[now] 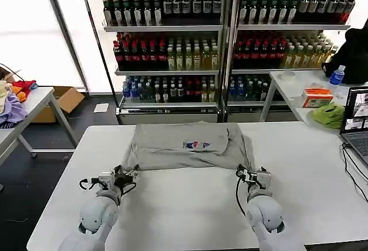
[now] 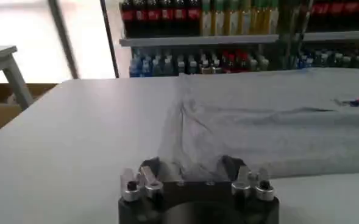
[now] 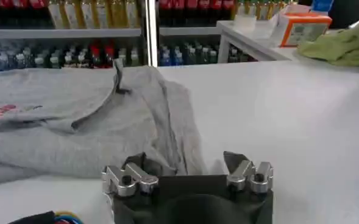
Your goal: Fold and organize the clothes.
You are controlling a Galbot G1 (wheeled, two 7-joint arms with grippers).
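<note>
Nearest to us, our two arms reach forward over the white table (image 1: 172, 205). Our left gripper (image 1: 127, 174) sits low at the near left corner of the grey T-shirt (image 1: 187, 146); in the left wrist view (image 2: 191, 173) its fingers (image 2: 144, 176) stand spread, with the shirt's hem lying between them. Our right gripper (image 1: 247, 174) is at the near right corner of the same shirt, and the right wrist view (image 3: 185, 167) shows its fingers (image 3: 130, 173) spread as well, the bunched grey cloth (image 3: 106, 115) lying just ahead of and between them.

Further out, the T-shirt lies folded across the far middle of the table, its small multicoloured chest print (image 1: 195, 145) facing up.

Beyond on our right stands a side table (image 1: 299, 84) carrying a lime-green cloth (image 1: 329, 114), an orange box (image 1: 316, 97) and a water bottle (image 1: 337, 75); a laptop (image 1: 356, 118) sits at the table's right edge. Farthest back, shelves of bottled drinks (image 1: 230, 38) fill the wall.
</note>
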